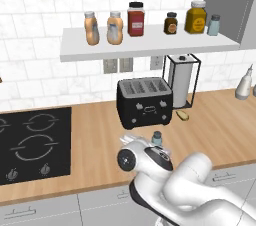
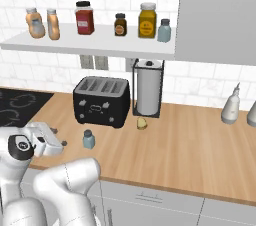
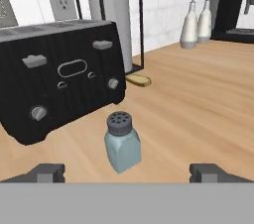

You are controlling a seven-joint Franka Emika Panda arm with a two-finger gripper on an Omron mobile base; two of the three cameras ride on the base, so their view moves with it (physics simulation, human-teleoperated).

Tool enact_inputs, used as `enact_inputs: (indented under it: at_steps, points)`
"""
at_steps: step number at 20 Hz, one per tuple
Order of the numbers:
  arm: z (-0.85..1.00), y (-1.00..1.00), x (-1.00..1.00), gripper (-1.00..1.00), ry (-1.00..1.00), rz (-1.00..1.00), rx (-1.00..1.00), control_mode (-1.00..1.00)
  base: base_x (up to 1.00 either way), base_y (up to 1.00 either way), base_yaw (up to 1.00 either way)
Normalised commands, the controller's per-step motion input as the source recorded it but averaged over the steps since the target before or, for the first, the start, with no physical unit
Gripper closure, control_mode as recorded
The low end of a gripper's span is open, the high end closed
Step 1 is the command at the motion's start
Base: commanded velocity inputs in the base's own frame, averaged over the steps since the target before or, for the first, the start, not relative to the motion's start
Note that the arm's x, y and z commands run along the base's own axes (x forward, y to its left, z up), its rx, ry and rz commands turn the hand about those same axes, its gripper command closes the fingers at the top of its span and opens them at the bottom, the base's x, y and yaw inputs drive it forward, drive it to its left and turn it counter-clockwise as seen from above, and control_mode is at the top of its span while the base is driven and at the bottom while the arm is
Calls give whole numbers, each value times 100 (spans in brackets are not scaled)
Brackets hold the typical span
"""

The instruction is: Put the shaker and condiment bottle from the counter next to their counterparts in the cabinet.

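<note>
A pale blue-grey shaker [image 3: 121,142] with a dark cap stands upright on the counter in front of the black toaster [image 3: 59,77]; it also appears in the base views [image 1: 157,138] [image 2: 88,139]. My gripper [image 3: 128,174] is open, low over the counter, with the shaker just ahead of its spread fingertips [image 3: 47,172] and apart from them. From the right base view the gripper [image 2: 59,137] sits left of the shaker. On the white shelf [image 1: 150,50] two peach-orange bottles [image 1: 91,27] [image 1: 115,27] stand side by side at the left. The matching shaker [image 1: 214,25] stands at the shelf's right end.
Also on the shelf are a red jar [image 1: 135,19], a small dark jar [image 1: 171,23] and an amber jar [image 1: 196,17]. A paper towel holder [image 1: 182,77] and a small yellow item [image 1: 183,115] sit right of the toaster. White bottles [image 2: 230,105] stand far right, the stove [image 1: 32,142] at left.
</note>
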Motion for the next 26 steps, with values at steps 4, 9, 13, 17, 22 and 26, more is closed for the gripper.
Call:
enact_inputs:
  at_steps: [4, 9, 13, 17, 22, 26]
  points:
    - [-16, 0, 27, -100, 8, 0, 0, -100, 0, 0, 0]
    - [-21, -8, 18, -100, 3, 0, 0, -100, 0, 0, 0]
    - [-21, -24, 9, -100, 3, 0, 0, -100, 0, 0, 0]
    - [-10, -15, 12, -100, 3, 0, 0, -100, 0, 0, 0]
    - [-1, 0, 12, -100, 2, 0, 0, -100, 0, 0, 0]
    - [-3, 0, 33, -100, 0, 0, 0, -100, 0, 0, 0]
